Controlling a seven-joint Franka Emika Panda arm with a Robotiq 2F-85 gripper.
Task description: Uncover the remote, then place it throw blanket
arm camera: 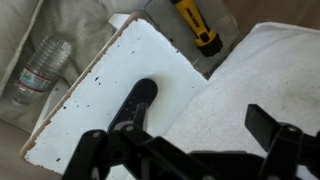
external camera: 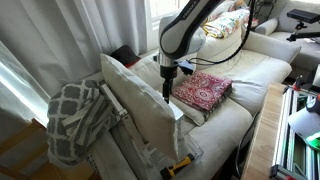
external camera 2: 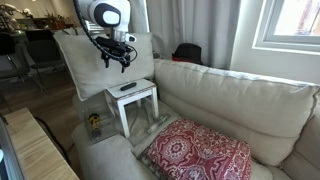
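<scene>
- I'm hovering the gripper (arm camera: 180, 148) over the small white table (arm camera: 90, 85), jaws spread wide and gripping nothing.
- The remote (arm camera: 135, 104) is lying uncovered on the tabletop, nearer one finger, not centred between them.

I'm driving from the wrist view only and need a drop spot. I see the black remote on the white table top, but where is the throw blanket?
Observer: The grey-and-white patterned throw blanket lies bunched up beyond a large cream pillow, on the side away from the tool.
Operator: Is the tool touching the remote?
Observer: No. In an exterior view it hangs above the black remote with a clear gap.
Operator: Anything else nearby?
Observer: A red patterned cushion lies flat on the beige sofa.
</scene>
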